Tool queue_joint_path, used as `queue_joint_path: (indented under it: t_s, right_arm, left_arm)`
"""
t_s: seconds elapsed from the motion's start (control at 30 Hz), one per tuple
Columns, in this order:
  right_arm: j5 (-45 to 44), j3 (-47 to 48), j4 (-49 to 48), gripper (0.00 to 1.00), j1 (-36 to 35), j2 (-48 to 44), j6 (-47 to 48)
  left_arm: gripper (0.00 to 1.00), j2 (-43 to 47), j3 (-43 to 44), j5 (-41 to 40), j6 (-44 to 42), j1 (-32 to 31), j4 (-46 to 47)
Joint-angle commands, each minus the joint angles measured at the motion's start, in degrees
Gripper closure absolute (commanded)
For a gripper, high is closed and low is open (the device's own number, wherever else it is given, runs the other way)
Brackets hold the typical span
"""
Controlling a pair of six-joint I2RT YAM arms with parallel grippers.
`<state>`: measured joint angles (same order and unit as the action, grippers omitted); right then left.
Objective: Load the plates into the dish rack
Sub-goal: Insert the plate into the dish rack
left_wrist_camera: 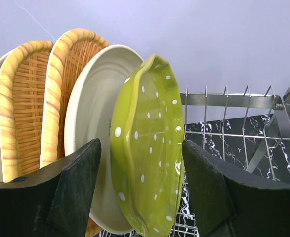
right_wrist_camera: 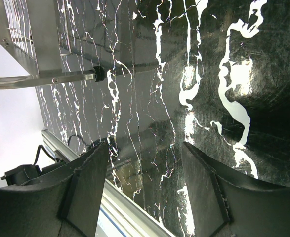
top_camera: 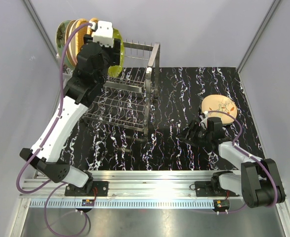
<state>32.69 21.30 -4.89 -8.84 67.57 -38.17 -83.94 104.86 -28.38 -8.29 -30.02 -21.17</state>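
Marbled tabletop point(top_camera: 194, 94): left arm point(top_camera: 80, 94) hides most racked plates point(top_camera: 65, 39).

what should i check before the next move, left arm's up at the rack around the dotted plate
1. Lime dotted plate standing on edge in the dish rack: ok.
2. Left pincer clear of that plate: cannot tell; the jaws are apart, but the rim sits close to one jaw.
3. Cream plate and wicker plates beside it upright: ok.
4. Right pincer open and empty: ok.
5. All plates loaded: not ok; the beige floral plate lies on the table.
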Motion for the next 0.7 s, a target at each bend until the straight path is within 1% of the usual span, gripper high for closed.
queue_joint_path:
  t_s: [0.0, 0.07, 0.33, 0.47, 0.57, 0.67]
  right_arm:
    - [1.2, 1.0, -1.3, 0.32, -0.1, -0.3, 0.8]
    - [1.2, 1.1, -1.1, 0.32, -0.1, -0.3, 0.9]
    - [1.2, 1.6, -0.5, 0.32, -0.1, -0.4, 1.2]
    - [0.5, 2.1, 1.4, 0.32, -0.1, -1.8, 1.7]
    - [-0.5, 2.4, 2.9, 0.32, 0.0, -3.1, 2.1]
    - [-1.7, 3.1, 4.5, 0.32, -0.1, -4.1, 2.1]
  left_arm:
    - [0.28, 3.4, 0.0, 1.9, 2.1, 0.2, 3.8]
    - [0.24, 3.9, 0.4, 2.5, 2.8, 0.1, 3.5]
    - [0.2, 8.2, 3.0, 8.8, 6.2, -0.4, 2.9]
    - [0.16, 11.9, 2.6, 13.0, 8.1, -0.5, 2.3]
    - [0.12, 14.7, 2.0, 14.7, 8.1, -0.6, 1.3]
    - [0.07, 18.0, 0.1, 16.9, 10.4, -0.6, -0.2]
